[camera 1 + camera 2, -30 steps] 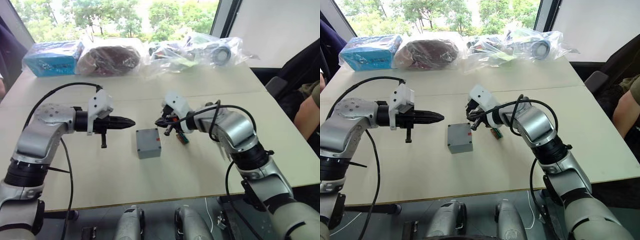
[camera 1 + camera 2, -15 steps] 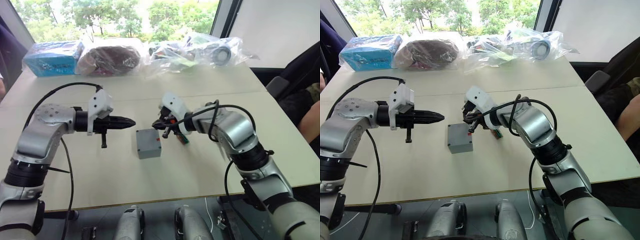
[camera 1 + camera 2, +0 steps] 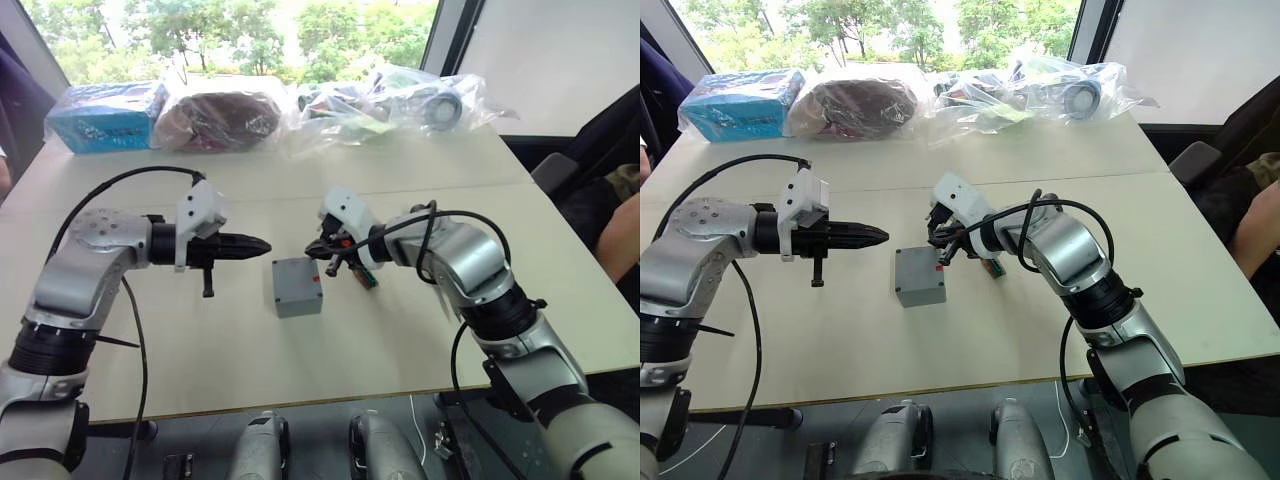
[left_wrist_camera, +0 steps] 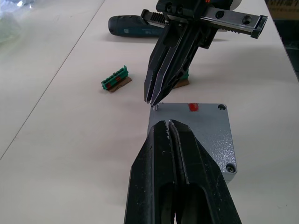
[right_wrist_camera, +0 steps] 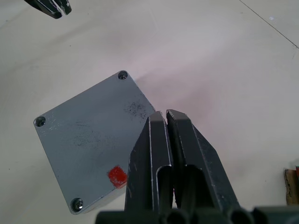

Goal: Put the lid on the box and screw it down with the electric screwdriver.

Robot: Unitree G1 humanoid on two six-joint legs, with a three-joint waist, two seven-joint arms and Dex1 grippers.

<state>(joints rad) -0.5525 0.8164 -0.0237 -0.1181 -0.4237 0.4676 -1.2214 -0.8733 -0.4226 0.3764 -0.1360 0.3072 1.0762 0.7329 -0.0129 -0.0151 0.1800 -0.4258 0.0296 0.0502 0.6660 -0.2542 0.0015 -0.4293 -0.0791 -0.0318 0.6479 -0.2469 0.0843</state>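
Lid: the flat square grey metal lid (image 5: 88, 144) with a small red mark already sits on the deep grey box (image 3: 297, 287), squared up with it, near the middle of the pale bench (image 3: 400, 330).
Screws: three corner screws show seated in the right wrist view; in the left wrist view a small metal tip, probably a screw, stands up at the fourth corner, just under the right fingers. Whether any are tightened cannot be told.
Right gripper: the right gripper (image 4: 154, 95) points down at that corner, its black fingers pressed together, the tips just above or touching the small metal tip.
Left gripper: the left gripper (image 3: 255, 244) hovers above the bench beside the box on the robot's left, fingers together and holding nothing.
Screwdriver: the dark cylindrical electric screwdriver (image 4: 135, 25) lies on the bench beyond the box, behind the right gripper, untouched by either gripper.
Other items: two small green-and-gold connector pieces (image 4: 115, 81) lie near the box.
Progress: lid placement looks done; by my judgement the last screw is being set, and picking up the screwdriver and driving the screws is left.
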